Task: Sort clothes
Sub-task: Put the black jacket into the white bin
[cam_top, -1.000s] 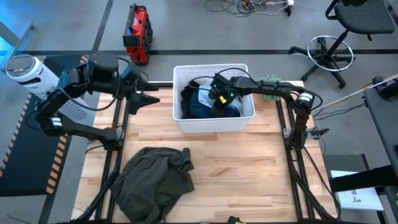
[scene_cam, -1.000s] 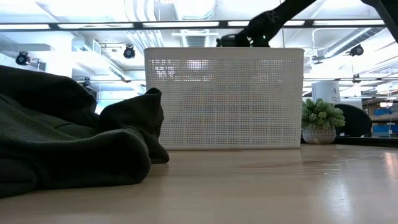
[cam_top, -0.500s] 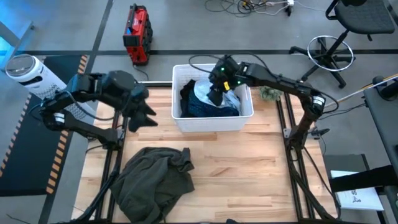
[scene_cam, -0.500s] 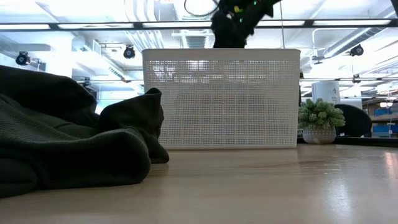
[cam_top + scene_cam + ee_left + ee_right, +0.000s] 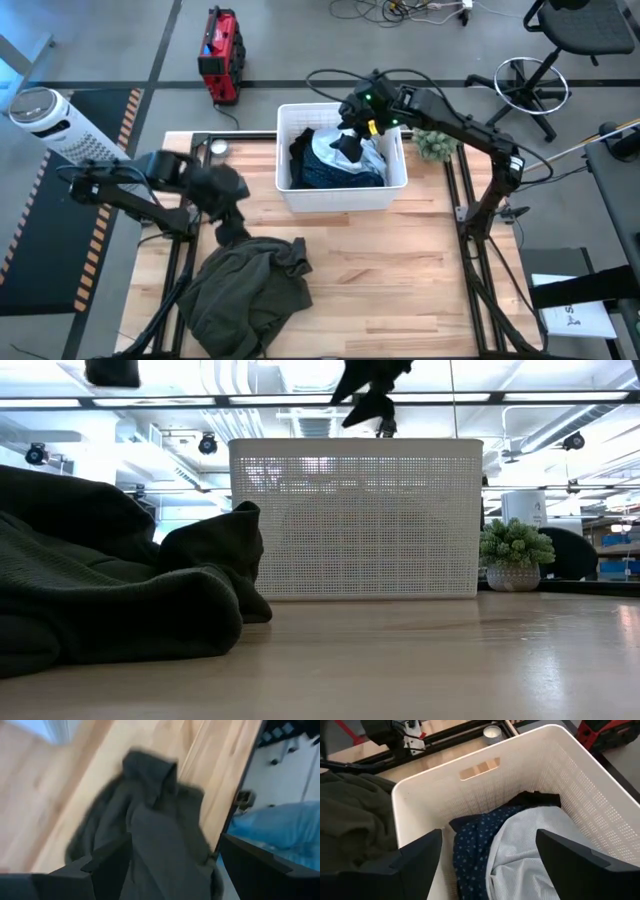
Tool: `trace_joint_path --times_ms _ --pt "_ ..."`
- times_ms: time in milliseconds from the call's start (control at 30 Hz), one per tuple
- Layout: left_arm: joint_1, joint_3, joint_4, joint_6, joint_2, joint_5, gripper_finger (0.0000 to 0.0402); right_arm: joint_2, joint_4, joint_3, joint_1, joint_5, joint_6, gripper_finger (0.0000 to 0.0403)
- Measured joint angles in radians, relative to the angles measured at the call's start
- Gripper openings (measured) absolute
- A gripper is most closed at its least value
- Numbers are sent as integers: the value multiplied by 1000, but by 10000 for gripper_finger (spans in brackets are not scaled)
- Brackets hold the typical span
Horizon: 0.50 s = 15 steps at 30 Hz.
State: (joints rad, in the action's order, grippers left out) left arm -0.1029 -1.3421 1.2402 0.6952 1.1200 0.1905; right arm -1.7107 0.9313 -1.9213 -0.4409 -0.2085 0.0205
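I see the wooden table (image 5: 400,270) carrying a white basket (image 5: 340,199) at its far side. An olive top (image 5: 245,290) lies crumpled (partly over the edge) near-left of the basket; a small potted plant (image 5: 434,144) stands just right of it.

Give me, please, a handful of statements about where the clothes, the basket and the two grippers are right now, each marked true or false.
1. The olive-grey top lies inside the white lattice basket. False: it lies on the wooden table, in front of the basket.
2. The right gripper is above the basket, open and empty. True.
3. The navy patterned piece is in the basket. True.
4. The left gripper grips the top. False: it is open, just above it.
5. A potted plant stands beside the basket. True.
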Motion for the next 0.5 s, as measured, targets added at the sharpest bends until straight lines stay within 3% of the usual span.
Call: trace_joint_path --times_ms 267,500 --pt "-207 278 -187 261 -56 -21 302 1 48 -69 13 0 -6 305" --pt "-348 438 -408 438 4 -84 340 1 86 -71 20 0 -6 308"
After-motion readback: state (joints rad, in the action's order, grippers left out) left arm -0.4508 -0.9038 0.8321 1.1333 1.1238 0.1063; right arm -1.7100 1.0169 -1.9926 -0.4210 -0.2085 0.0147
